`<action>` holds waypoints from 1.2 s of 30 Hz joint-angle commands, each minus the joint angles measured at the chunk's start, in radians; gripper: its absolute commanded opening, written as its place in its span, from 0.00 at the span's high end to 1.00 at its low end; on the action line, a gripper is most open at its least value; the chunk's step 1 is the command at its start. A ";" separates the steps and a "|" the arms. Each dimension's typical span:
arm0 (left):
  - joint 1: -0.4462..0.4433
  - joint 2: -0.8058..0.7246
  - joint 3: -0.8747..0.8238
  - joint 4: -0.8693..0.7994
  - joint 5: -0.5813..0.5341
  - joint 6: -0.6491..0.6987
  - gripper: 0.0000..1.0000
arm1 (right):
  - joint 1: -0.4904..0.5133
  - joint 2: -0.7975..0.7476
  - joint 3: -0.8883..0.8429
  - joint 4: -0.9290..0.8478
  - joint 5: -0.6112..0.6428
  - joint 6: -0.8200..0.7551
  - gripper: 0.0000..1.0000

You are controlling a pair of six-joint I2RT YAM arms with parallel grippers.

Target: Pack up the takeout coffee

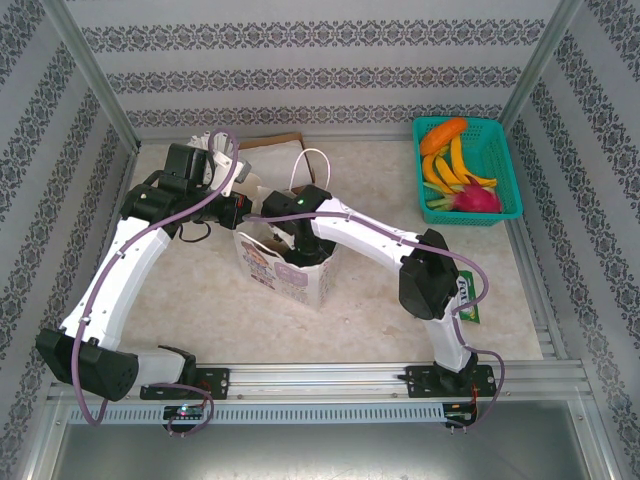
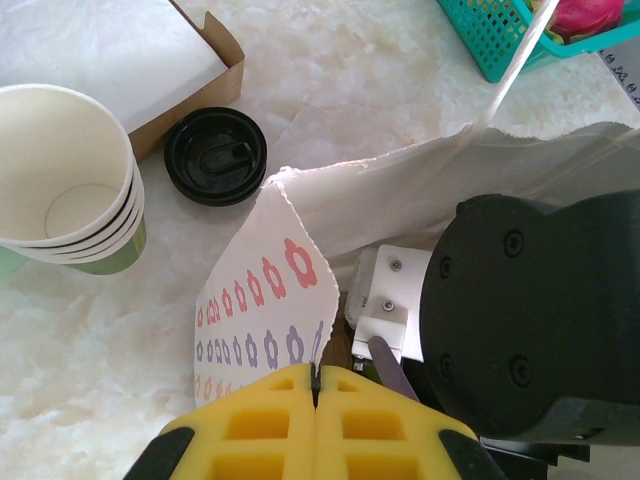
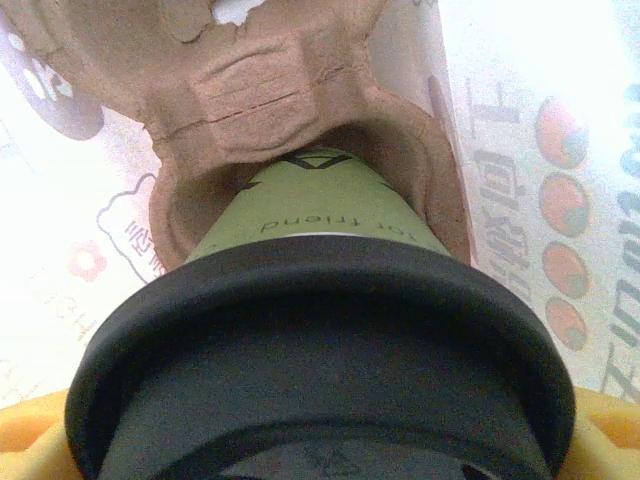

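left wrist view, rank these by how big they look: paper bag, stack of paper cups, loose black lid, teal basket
1. paper bag
2. stack of paper cups
3. black lid
Unranked: teal basket, cut off by the frame edge and farther from the camera, so its size is unsure.

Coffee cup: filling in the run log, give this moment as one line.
right tool shut on coffee cup | cup bottom at cardboard carrier pocket, inside bag | left tool shut on bag rim
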 commanded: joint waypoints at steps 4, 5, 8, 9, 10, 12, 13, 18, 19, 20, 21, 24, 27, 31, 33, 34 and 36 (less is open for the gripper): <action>-0.010 0.000 -0.006 0.012 0.029 0.001 1.00 | -0.008 0.012 -0.046 0.027 0.013 -0.007 0.34; -0.009 0.000 -0.006 0.012 0.029 0.001 1.00 | -0.008 0.014 -0.050 0.030 0.010 -0.007 0.34; -0.009 0.001 -0.007 0.014 0.029 0.001 1.00 | -0.008 0.017 -0.060 0.039 0.010 -0.005 0.34; -0.009 0.001 -0.008 0.014 0.028 0.001 1.00 | -0.009 0.019 -0.062 0.039 0.010 -0.005 0.34; -0.009 0.002 -0.008 0.014 0.029 0.000 1.00 | -0.009 0.021 -0.063 0.040 0.010 -0.004 0.34; -0.010 0.004 -0.008 0.014 0.028 0.001 1.00 | -0.010 0.024 -0.068 0.043 0.010 -0.004 0.34; -0.009 0.003 -0.008 0.014 0.028 0.000 1.00 | -0.009 0.025 -0.070 0.043 0.010 -0.004 0.34; -0.009 0.003 -0.008 0.014 0.029 0.000 1.00 | -0.011 0.033 -0.082 0.049 0.010 -0.005 0.34; -0.009 0.003 -0.008 0.014 0.029 0.000 1.00 | -0.011 0.034 -0.085 0.051 0.010 -0.005 0.34; -0.009 0.002 -0.008 0.014 0.028 0.000 1.00 | -0.011 0.036 -0.087 0.053 0.010 -0.005 0.34; -0.009 0.003 -0.008 0.014 0.029 0.001 1.00 | -0.012 0.037 -0.091 0.056 0.008 -0.005 0.34; -0.008 0.004 -0.008 0.014 0.029 0.001 1.00 | -0.012 0.042 -0.092 0.058 0.002 -0.005 0.34; -0.009 0.005 -0.008 0.014 0.028 0.002 1.00 | -0.012 0.047 -0.092 0.058 -0.001 -0.006 0.34; -0.009 0.004 -0.009 0.015 0.029 0.003 1.00 | -0.013 0.048 -0.097 0.058 0.001 -0.006 0.34; -0.009 0.005 -0.009 0.014 0.029 0.003 1.00 | -0.014 0.050 -0.098 0.059 0.002 -0.004 0.34; -0.009 0.007 -0.009 0.014 0.029 0.004 1.00 | -0.014 0.052 -0.098 0.058 0.002 -0.002 0.34; -0.009 0.005 -0.011 0.015 0.029 0.004 1.00 | -0.014 0.054 -0.099 0.057 0.002 -0.002 0.34</action>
